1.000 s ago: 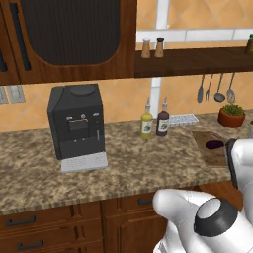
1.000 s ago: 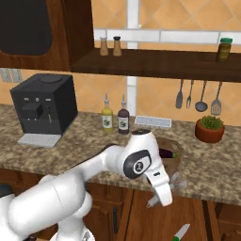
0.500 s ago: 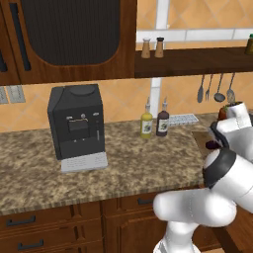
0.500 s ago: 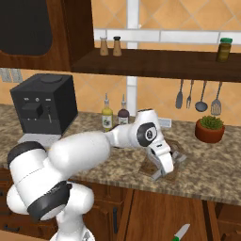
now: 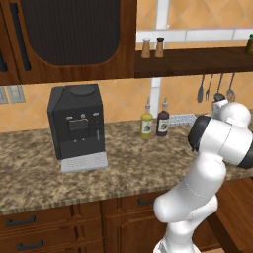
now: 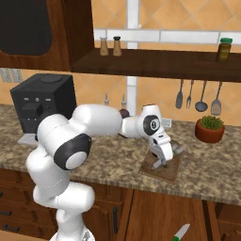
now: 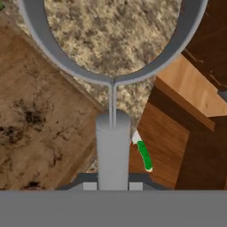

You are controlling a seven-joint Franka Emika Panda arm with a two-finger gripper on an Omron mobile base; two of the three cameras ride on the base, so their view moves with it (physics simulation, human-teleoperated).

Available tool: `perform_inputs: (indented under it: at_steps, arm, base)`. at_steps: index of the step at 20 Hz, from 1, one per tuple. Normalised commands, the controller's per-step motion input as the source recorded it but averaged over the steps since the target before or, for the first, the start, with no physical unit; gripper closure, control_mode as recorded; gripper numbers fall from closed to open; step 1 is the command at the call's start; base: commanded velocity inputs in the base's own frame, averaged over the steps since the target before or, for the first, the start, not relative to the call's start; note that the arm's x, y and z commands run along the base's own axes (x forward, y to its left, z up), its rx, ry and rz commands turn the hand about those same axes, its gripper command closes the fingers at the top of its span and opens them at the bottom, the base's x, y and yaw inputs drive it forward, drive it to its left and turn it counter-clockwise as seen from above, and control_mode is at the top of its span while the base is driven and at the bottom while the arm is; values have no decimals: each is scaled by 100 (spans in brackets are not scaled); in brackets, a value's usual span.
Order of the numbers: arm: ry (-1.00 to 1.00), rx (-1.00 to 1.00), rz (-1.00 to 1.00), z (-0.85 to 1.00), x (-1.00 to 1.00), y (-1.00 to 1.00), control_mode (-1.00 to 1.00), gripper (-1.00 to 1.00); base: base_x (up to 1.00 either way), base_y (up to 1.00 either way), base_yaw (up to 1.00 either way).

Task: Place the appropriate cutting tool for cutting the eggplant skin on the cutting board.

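Observation:
My gripper (image 6: 161,162) (image 7: 113,184) is shut on a grey peeler (image 7: 113,146). Its thick handle stands between the fingers and its wire loop head (image 7: 111,71) reaches out over the granite counter (image 7: 111,31). The hand hangs low over the brown wooden cutting board (image 6: 169,170) (image 7: 35,115), near the board's edge and the counter's front edge. My hand and forearm cover the eggplant, so it is hidden. In the left base view the white arm (image 5: 217,143) blocks the gripper and the board.
A green-handled knife (image 6: 181,231) (image 7: 144,155) lies in the open drawer below the counter. A potted plant (image 6: 210,128) stands right of the board, under hanging utensils (image 6: 197,96). The coffee machine (image 5: 76,121) and two bottles (image 5: 154,122) stand to the left.
The arm has swung up from below the counter's front edge and over onto the cutting board, carrying the grey peeler; the hand now covers the place where the eggplant showed.

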Motion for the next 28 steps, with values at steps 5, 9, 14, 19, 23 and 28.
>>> perform_inputs:
  at_steps: [5, 9, 14, 19, 23, 28]
  arm:
    - [0, 2, 0, -50, 58, 0, -100, 100]
    - [-3, 2, 0, -53, 33, 0, -100, 100]
    - [-2, 0, 0, -51, 25, 0, -100, 100]
    - [-7, 0, 0, -47, 0, 9, -100, -100]
    - [-7, 0, 0, -6, -18, 21, -100, -100]
    - [-8, 0, 0, 33, -58, 30, -100, -100]
  base:
    - [0, 0, 0]
    - [0, 0, 0]
    - [0, 0, 0]
    - [0, 0, 0]
    - [0, 0, 0]
    - [0, 0, 0]
